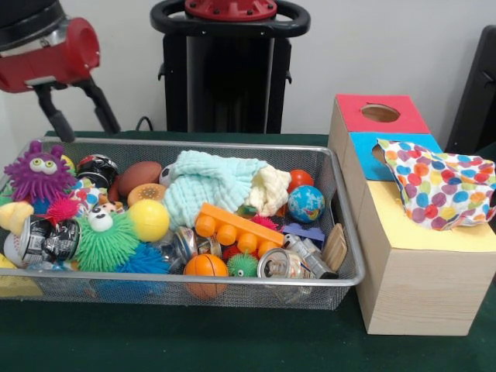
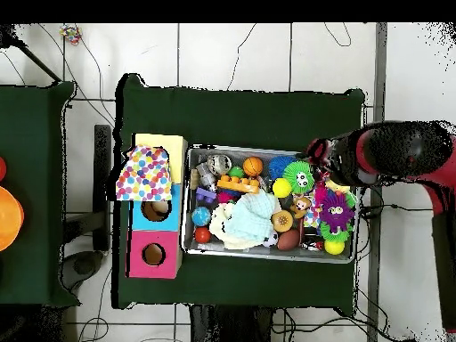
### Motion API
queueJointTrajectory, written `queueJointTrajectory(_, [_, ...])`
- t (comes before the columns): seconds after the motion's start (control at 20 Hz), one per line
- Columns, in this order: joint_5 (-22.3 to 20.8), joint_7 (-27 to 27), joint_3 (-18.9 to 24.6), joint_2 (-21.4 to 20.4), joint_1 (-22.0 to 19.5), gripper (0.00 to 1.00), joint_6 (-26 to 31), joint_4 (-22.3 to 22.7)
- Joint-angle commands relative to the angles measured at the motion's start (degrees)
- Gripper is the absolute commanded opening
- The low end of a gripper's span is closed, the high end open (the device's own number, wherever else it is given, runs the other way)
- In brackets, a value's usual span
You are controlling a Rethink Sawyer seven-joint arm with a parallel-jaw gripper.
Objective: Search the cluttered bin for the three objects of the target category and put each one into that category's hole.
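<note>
You have one wire bin (image 1: pixel 341 232) on a green table (image 1: pixel 232 341), packed full, with a wooden box (image 1: pixel 418 287) just beside it on the right of the front view. The box top carries a red panel (image 1: pixel 353 108) with a round hole (image 1: pixel 380 113), a blue panel (image 1: pixel 364 151) whose hole is largely covered, and a yellow panel (image 1: pixel 395 225); a dotted cloth (image 1: pixel 438 186) lies across the blue and yellow panels. Bin contents you can pick out: a purple fuzzy monster (image 1: pixel 39 174) with big eyes at the left end; a green spiky ball with eyes (image 1: pixel 105 240) in front of it; a yellow ball (image 1: pixel 149 219); a small brown football (image 1: pixel 139 175); a mint green cloth (image 1: pixel 209 186) heaped in the middle, touching a cream cloth (image 1: pixel 271 190); an orange toy brick (image 1: pixel 232 226) lying tilted in front of the cloths; a small orange basketball (image 1: pixel 206 267) against the near wall; a globe ball (image 1: pixel 306 203) and a red ball (image 1: pixel 300 179) near the right end; crushed cans (image 1: pixel 283 263) at the near right, another can (image 1: pixel 46 240) at the left. The arm (image 1: pixel 46 50) hangs over the bin's left end in the front view. The gripper is open, its fingers parted, and nothing is visibly held.
</note>
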Motion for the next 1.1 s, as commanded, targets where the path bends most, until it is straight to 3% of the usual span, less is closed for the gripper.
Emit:
queueJointTrajectory(0.05, [-4.36, -21.13, 0.42, 3.04, -0.72, 1.00, 6.71, -5.98])
queueJointTrajectory(0.15, [-5.25, -20.39, -0.54, 2.10, -0.03, 1.00, 5.92, -5.84])
queueJointTrajectory(0.25, [-9.52, -18.32, -2.32, -0.89, 2.13, 1.00, -0.55, -3.49])
queueJointTrajectory(0.35, [-13.39, -10.26, -4.53, -3.30, 4.52, 1.00, -11.18, 1.91])
queueJointTrajectory(0.45, [-14.03, -5.63, -5.40, -3.76, 5.36, 1.00, -15.01, 5.12])
queueJointTrajectory(0.75, [-11.33, -3.42, -7.01, -6.12, 7.45, 1.00, -13.06, 7.17])
queueJointTrajectory(1.1, [-10.86, -2.37, -9.96, -7.57, 9.91, 1.00, -15.12, 8.16])
